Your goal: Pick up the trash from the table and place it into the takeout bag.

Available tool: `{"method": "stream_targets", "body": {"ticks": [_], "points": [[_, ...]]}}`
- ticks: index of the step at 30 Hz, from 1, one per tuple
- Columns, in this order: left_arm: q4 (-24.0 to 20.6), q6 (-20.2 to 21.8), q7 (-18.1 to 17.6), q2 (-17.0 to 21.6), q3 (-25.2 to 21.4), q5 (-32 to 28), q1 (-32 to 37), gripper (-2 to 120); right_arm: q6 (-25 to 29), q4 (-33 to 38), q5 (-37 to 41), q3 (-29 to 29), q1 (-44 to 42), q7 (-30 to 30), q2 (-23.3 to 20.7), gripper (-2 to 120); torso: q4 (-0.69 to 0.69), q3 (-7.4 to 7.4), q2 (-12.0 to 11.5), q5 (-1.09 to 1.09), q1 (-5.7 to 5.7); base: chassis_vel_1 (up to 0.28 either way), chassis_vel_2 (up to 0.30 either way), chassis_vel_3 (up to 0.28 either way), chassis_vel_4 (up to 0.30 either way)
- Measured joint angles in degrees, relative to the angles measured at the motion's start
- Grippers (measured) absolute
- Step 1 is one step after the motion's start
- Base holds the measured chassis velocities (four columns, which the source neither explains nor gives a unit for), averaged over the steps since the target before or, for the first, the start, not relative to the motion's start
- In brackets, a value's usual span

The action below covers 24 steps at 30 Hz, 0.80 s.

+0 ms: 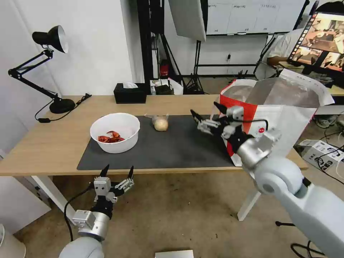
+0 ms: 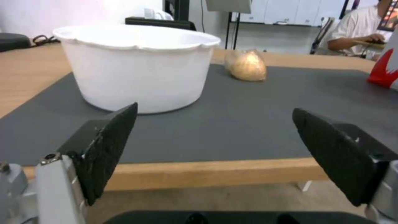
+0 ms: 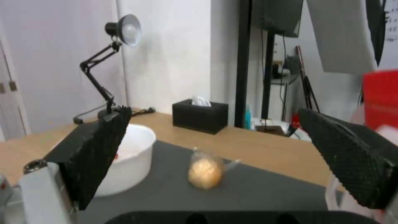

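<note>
Ahead of the right gripper point(image 1: 208, 115), which hangs open and empty above the mat point(image 1: 179, 150), lies the ball point(image 1: 161, 124), with the bowl point(image 1: 114, 137) farther off beyond it. The bag point(image 1: 286, 118) stands directly behind and beside this gripper, at the mat's edge on the surface point(image 1: 43, 143), its mouth open upward. The left gripper point(image 1: 117, 172) waits open and empty just off the surface's near edge, with the bowl just across that edge from it. Hazard 1: the ball is round and wrapped in loose, slick film; a closure that catches only the film tails, or meets the ball off-centre, would likely let it roll away from the jaws or slip out during the lift. Hazard 2: the right arm works close against the bag wall; a wide swing of the wrist could push the light bag over or off the surface's end. Hazard 3: the bowl holds loose red shells point(image 1: 109, 137); gripping its thin rim on one side may tilt it and spill them onto the mat. Hazard 4: the left gripper could strike the surface's edge if it is lowered before clearing it.
</note>
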Motion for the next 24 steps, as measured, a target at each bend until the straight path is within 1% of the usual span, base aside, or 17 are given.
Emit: {"method": "stream_targets", "body": {"ticks": [1, 3, 4, 5, 7, 8, 12, 13, 15, 16, 19, 24], "points": [[0.0, 0.0, 0.0, 0.0, 0.0, 0.0, 0.0, 100, 0.0, 0.0, 0.0, 0.0, 0.0, 0.0, 0.0, 100, 0.0, 0.0, 0.0, 0.0, 0.0, 0.0, 0.0, 0.0, 0.0], [0.06, 0.0, -0.01, -0.06, -0.42, 0.41, 0.73, 100, 4.1, -1.47, -3.74, 1.43, -5.35, -1.69, 0.9, 100, 0.01, 0.0, 0.0, 0.01, 0.0, 0.0, 0.0, 0.0, 0.0], [0.06, 0.0, -0.01, -0.06, -0.42, 0.41, 0.73, 100, 4.1, -1.47, -3.74, 1.43, -5.35, -1.69, 0.9, 100, 0.01, 0.0, 0.0, 0.01, 0.0, 0.0, 0.0, 0.0, 0.0], [0.19, -0.01, -0.04, -0.13, -0.72, 0.71, 1.15, 100, 6.53, -2.3, -5.63, 2.05, -8.71, -1.87, 1.88, 100, 0.0, 0.0, 0.0, 0.01, 0.0, 0.0, 0.0, 0.0, 0.0], [0.35, -0.01, -0.11, -0.27, -0.98, 1.15, 1.76, 100, 9.12, -3.32, -8.62, 2.81, -13.02, -1.03, 3.98, 100, 0.0, 0.0, 0.0, 0.0, 0.0, 0.0, 0.0, 0.0, 0.0], [0.35, -0.01, -0.11, -0.27, -0.98, 1.15, 1.76, 100, 9.12, -3.32, -8.62, 2.81, -13.02, -1.03, 3.98, 100, 0.0, 0.0, 0.0, 0.0, 0.0, 0.0, 0.0, 0.0, 0.0], [0.67, -0.01, -0.54, -0.54, -1.16, 1.9, 2.45, 100, 11.97, -5.6, -12.49, 3.05, -18.99, 3.52, 8.18, 100, 0.01, 0.0, 0.0, 0.0, 0.0, 0.0, 0.0, 0.0, 0.0], [0.67, -0.01, -0.54, -0.54, -1.16, 1.9, 2.45, 100, 11.97, -5.6, -12.49, 3.05, -18.99, 3.52, 8.18, 100, 0.01, 0.0, 0.0, 0.0, 0.0, 0.0, 0.0, 0.0, 0.0], [1.2, -0.01, -0.62, -0.66, -1.34, 2.2, 2.56, 100, 12.81, -6.81, -13.96, 3.05, -21.54, 5.04, 10.17, 100, 0.0, 0.0, 0.0, 0.0, 0.0, 0.0, 0.0, 0.0, 0.0], [1.2, -0.01, -0.62, -0.66, -1.34, 2.2, 2.56, 100, 12.81, -6.81, -13.96, 3.05, -21.54, 5.04, 10.17, 100, 0.0, 0.0, 0.0, 0.0, 0.0, 0.0, 0.0, 0.0, 0.0], [2.04, -0.16, -0.69, -0.72, -1.71, 2.49, 2.76, 100, 13.82, -7.89, -15.81, 2.95, -24.5, 5.59, 12.35, 100, 0.0, 0.0, 0.0, -0.01, -0.01, 0.0, 0.0, 0.0, 0.0], [2.09, -0.17, -0.69, -0.64, -1.81, 2.51, 3.07, 100, 13.98, -8.11, -16.43, 2.78, -25.95, 5.79, 13.23, 100, 0.01, 0.0, 0.0, 0.0, -0.01, 0.0, 0.0, 0.0, 0.0]]}}
